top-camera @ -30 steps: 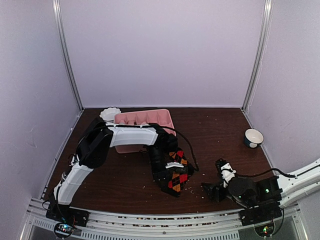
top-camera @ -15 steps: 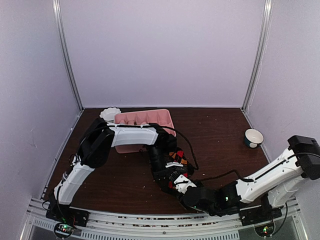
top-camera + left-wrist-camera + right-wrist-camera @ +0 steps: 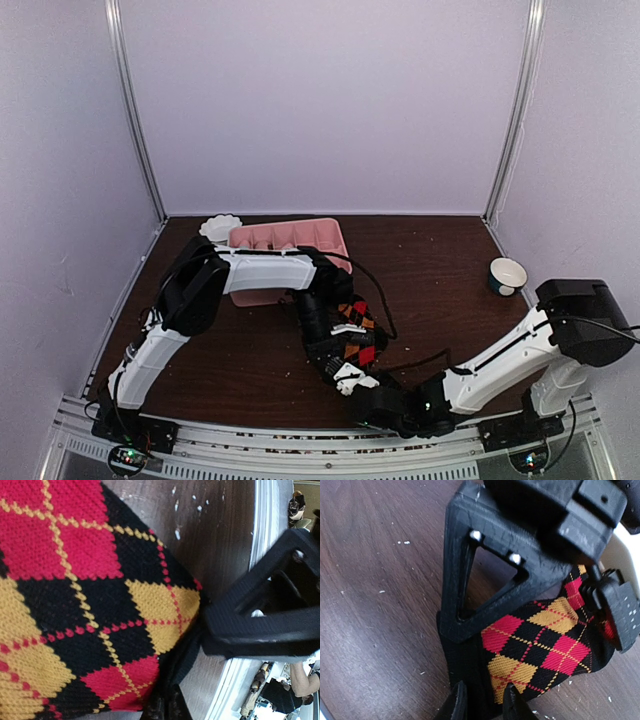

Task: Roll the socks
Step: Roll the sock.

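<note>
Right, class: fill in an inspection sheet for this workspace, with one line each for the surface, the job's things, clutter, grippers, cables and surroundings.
Surface: dark wood table, strewn with pale crumbs.
Job's things: argyle sock near the front edge, between both grippers; no other sock seen.
Clutter: pink tray with a white dish beside it at the back left; bowl at the right.
Grippers: left gripper shut, on the sock; right gripper with a finger on either side of the sock's edge, grip unclear.
Cables: black cable looping over the table beside the sock.
Surroundings: plain pale walls; metal rail at the near edge.
</note>
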{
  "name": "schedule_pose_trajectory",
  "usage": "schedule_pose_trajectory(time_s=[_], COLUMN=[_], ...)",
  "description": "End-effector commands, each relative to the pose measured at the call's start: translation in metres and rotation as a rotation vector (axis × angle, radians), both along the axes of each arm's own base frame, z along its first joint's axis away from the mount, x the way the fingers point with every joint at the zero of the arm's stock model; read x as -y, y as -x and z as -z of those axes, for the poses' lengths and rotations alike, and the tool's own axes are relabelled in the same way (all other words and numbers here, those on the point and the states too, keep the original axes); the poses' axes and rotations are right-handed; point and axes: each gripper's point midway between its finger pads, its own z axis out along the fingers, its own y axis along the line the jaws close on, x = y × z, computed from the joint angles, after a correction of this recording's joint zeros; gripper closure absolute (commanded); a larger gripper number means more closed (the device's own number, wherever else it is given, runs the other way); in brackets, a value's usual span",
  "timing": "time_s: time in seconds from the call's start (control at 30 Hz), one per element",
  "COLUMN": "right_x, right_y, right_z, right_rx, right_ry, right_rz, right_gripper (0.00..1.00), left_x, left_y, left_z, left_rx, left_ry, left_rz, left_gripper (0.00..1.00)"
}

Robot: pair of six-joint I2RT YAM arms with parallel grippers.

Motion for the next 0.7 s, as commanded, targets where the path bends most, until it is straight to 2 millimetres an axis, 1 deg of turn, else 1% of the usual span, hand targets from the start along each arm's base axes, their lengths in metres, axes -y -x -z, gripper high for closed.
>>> schedule_pose_trajectory(time_s=[0.0, 0.2, 0.37, 0.43, 0.47, 0.57, 0.63, 0.67], right_x=[0.015, 0.029, 0.035, 0.039, 0.042, 0.043, 0.043, 0.043], right_y=[0.000, 0.003, 0.004, 0.003, 0.003, 0.002, 0.001, 0.000], right_z=[0.017, 0.028, 0.026, 0.022, 0.018, -0.002, -0.015, -0.019], right_rx=[-0.039, -0.074, -0.078, -0.061, -0.048, 0.016, 0.063, 0.081], right_ry=[0.026, 0.019, 0.025, 0.027, 0.027, 0.007, 0.013, 0.026], right_rz=[0.042, 0.070, 0.070, 0.069, 0.066, 0.033, 0.008, -0.001], right_gripper=[0.76, 0.78, 0.78, 0.72, 0.66, 0.53, 0.48, 0.47], left_x=[-0.010, -0.011, -0.011, -0.011, -0.011, -0.012, -0.011, -0.011], left_y=[-0.003, -0.002, -0.002, -0.002, -0.002, -0.002, -0.002, -0.002], left_z=[0.030, 0.029, 0.029, 0.030, 0.030, 0.031, 0.031, 0.031], left_rx=[0.023, 0.022, 0.020, 0.020, 0.018, 0.016, 0.015, 0.013], left_ry=[-0.067, -0.068, -0.068, -0.069, -0.070, -0.073, -0.076, -0.079], left_rz=[0.023, 0.029, 0.033, 0.033, 0.033, 0.033, 0.032, 0.031], left_gripper=[1.00, 1.00, 1.00, 1.00, 1.00, 1.00, 1.00, 1.00])
